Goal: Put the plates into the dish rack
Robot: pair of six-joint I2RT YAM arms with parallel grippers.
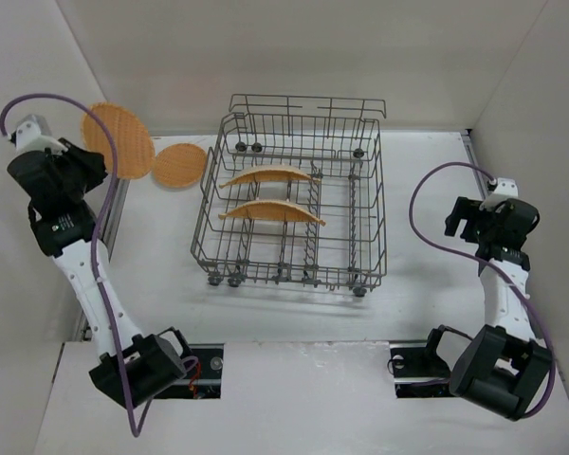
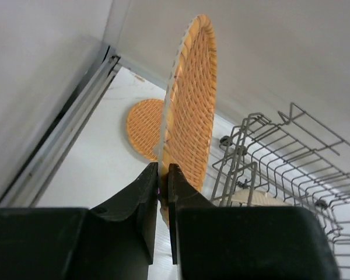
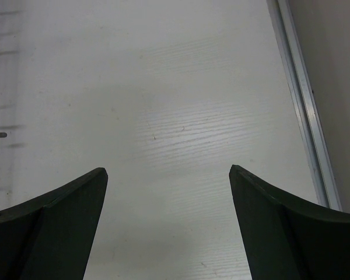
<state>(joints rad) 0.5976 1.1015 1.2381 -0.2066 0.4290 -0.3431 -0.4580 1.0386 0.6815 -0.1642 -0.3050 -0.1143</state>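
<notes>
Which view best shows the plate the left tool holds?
Left wrist view: close up, the left tool pinches the held plate at its rim. Top external shows the held plate small, grip hidden. Right wrist misses it.

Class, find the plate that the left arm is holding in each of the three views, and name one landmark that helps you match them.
Top external: the held plate is at upper left, left of the dish rack.
Left wrist: centre of the picture, standing on edge, pinched at its lower rim by the left pincer.
Right wrist: not in it.
Landmark: the flat plate lying beside the held one, seen in the top and left wrist views.
</notes>
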